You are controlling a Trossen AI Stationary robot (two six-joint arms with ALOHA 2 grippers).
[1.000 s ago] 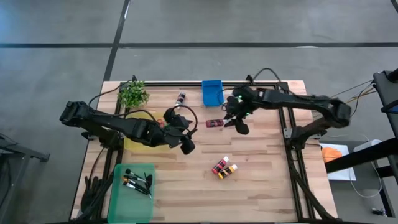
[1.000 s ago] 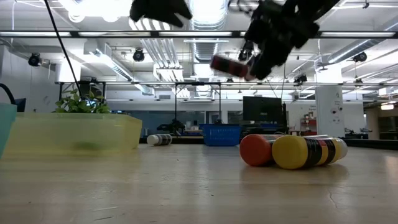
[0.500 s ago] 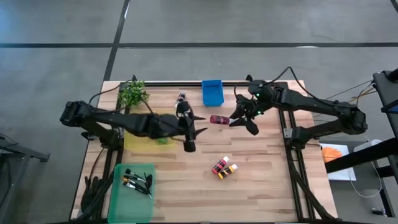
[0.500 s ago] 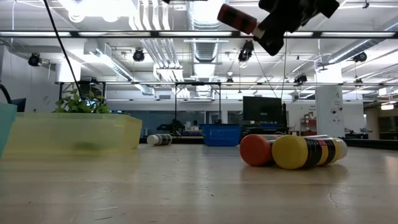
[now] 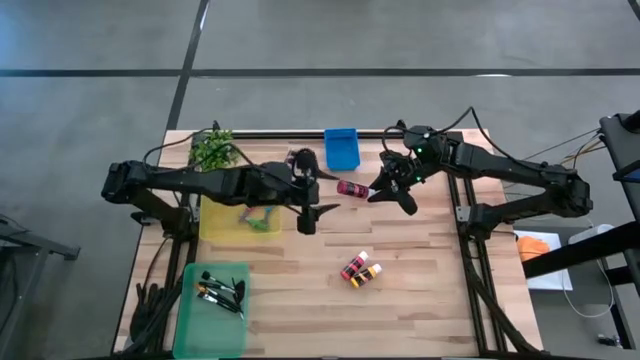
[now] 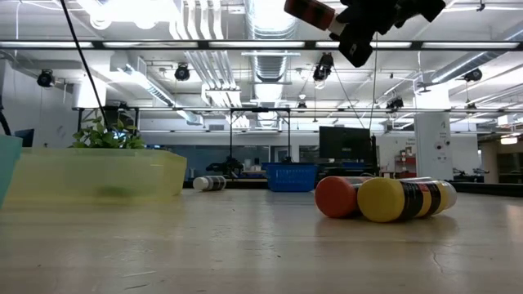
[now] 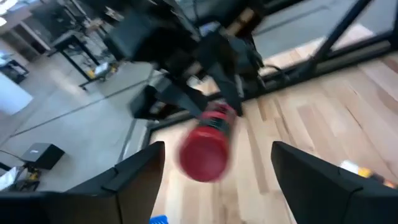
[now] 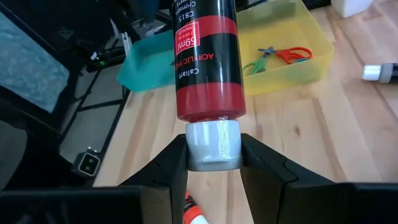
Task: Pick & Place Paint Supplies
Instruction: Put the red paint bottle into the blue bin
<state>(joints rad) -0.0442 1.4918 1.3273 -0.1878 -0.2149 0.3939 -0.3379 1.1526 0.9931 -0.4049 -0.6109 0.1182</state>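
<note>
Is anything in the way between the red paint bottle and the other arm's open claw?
Nothing visible. The right gripper holds the red paint bottle by its white cap, up in the air. The left gripper, open, faces the bottle's red end across a clear gap.

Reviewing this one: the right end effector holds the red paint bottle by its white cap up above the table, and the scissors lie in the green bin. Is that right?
Not quite. The right end effector does grip the red paint bottle by its white cap, above the table, but the scissors lie in the yellow bin, not the green one. The right wrist view shows this.
</note>
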